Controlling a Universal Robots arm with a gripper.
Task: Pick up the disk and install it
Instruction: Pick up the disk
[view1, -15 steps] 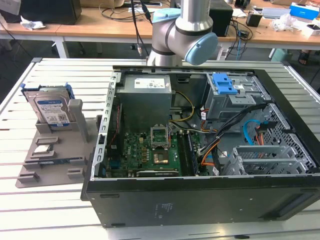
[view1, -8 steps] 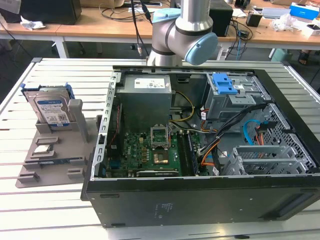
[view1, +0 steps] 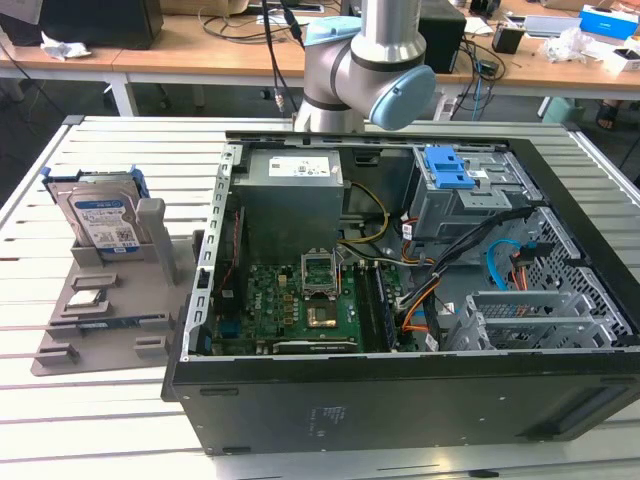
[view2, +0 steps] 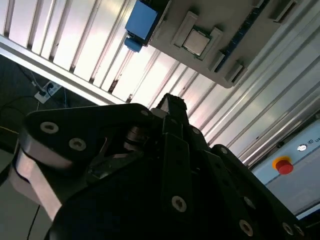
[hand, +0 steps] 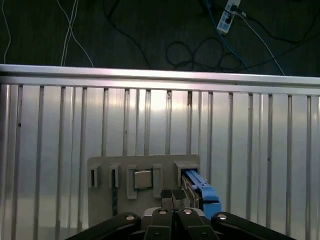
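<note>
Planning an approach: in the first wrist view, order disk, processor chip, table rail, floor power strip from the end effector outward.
1. Disk and processor chip, flanking the end effector: too close to call.
2. Table rail, beyond the tray.
3. Power strip, on the floor.

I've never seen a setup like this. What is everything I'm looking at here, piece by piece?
disk: one, silver in a blue frame, upright in the tray
tray: one, grey, on the table at the exterior view's left
processor chip: one, silver, in a tray pocket
computer case: one, black, open, on the table
power supply box: one, grey, inside the case
circuit board: one, green, on the case floor
latch: one, blue, on the case's drive cage
table: one, white slatted metal, under everything
robot arm: one, silver and pale blue, beyond the case in the exterior view
gripper: one, black, fingertips together, empty, apart from the disk
</note>
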